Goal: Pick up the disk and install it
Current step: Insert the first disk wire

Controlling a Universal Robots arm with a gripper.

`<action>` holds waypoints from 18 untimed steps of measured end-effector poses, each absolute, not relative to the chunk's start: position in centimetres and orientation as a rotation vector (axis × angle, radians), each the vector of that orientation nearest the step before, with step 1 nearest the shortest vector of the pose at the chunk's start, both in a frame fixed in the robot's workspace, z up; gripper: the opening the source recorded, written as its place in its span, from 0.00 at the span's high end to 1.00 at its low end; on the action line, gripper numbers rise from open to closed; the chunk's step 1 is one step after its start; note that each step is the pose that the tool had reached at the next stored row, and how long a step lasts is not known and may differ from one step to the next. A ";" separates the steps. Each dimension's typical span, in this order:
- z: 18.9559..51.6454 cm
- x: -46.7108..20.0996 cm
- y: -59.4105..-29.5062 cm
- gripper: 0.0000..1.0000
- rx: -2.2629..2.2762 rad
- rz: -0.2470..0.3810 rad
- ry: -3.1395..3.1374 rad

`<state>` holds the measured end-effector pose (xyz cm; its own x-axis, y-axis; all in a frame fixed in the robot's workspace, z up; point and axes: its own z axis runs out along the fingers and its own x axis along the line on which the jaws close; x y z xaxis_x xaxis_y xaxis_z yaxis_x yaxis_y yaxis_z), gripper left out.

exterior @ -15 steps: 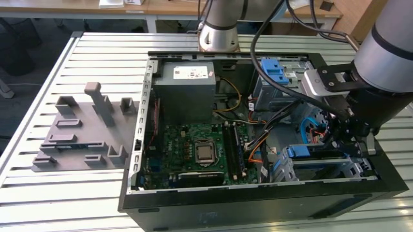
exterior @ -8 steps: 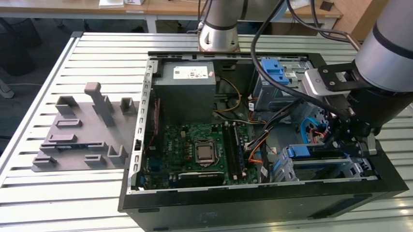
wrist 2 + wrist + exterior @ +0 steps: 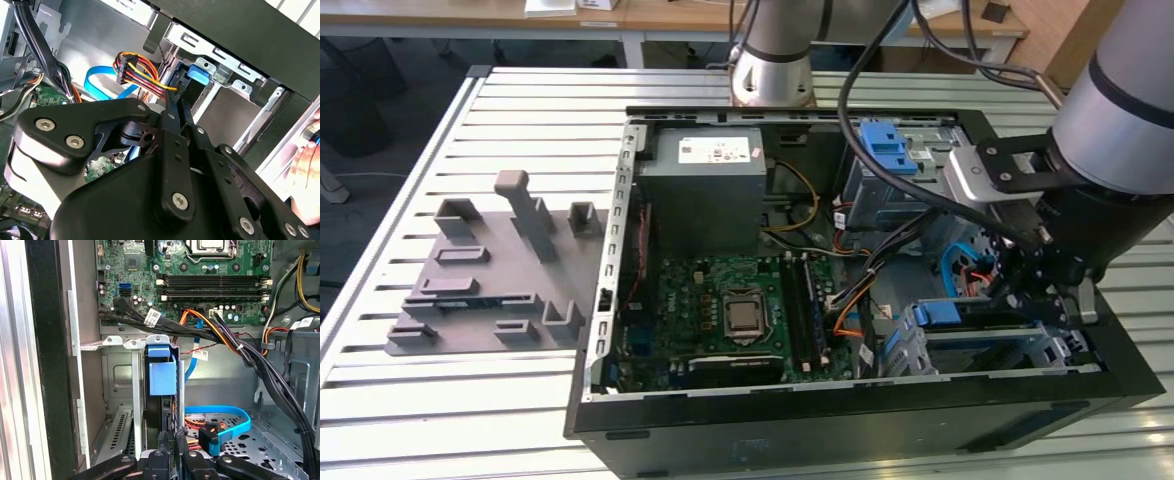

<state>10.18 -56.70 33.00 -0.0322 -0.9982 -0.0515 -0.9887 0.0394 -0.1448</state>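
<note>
The disk (image 3: pixel 162 375) stands on edge in the metal drive cage (image 3: pixel 117 380) at the case's front corner, its blue plastic rail end toward the motherboard. In the exterior view the disk (image 3: pixel 961 318) lies along the cage on the exterior view's right. My gripper (image 3: pixel 174 442) is at the disk's near end, its two black fingers drawn together and narrower than the disk's edge, the tips resting against it. In the second wrist view the gripper (image 3: pixel 176 100) points at the blue rail (image 3: pixel 195 75).
The open computer case (image 3: pixel 607 300) holds the motherboard (image 3: pixel 210 270), a grey power supply (image 3: pixel 707 165) and a blue latch (image 3: pixel 887 145). Black, orange and blue cables (image 3: pixel 225 420) cross beside the cage. A grey fixture plate (image 3: pixel 487 280) lies outside. A hand (image 3: pixel 306 150) shows beyond the case wall.
</note>
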 end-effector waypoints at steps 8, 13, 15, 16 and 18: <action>32.6 10.2 -56.7 0.84 -2.085 -0.102 2.162; 32.6 10.2 -56.7 0.82 -2.085 -0.101 2.161; 32.8 10.2 -56.7 0.76 -2.085 -0.101 2.161; 32.8 10.2 -56.7 0.76 -2.085 -0.101 2.161; 33.1 10.2 -56.7 0.76 -2.085 -0.101 2.162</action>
<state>10.18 -56.70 33.07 -0.0323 -0.9981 -0.0516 -0.9890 0.0394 -0.1423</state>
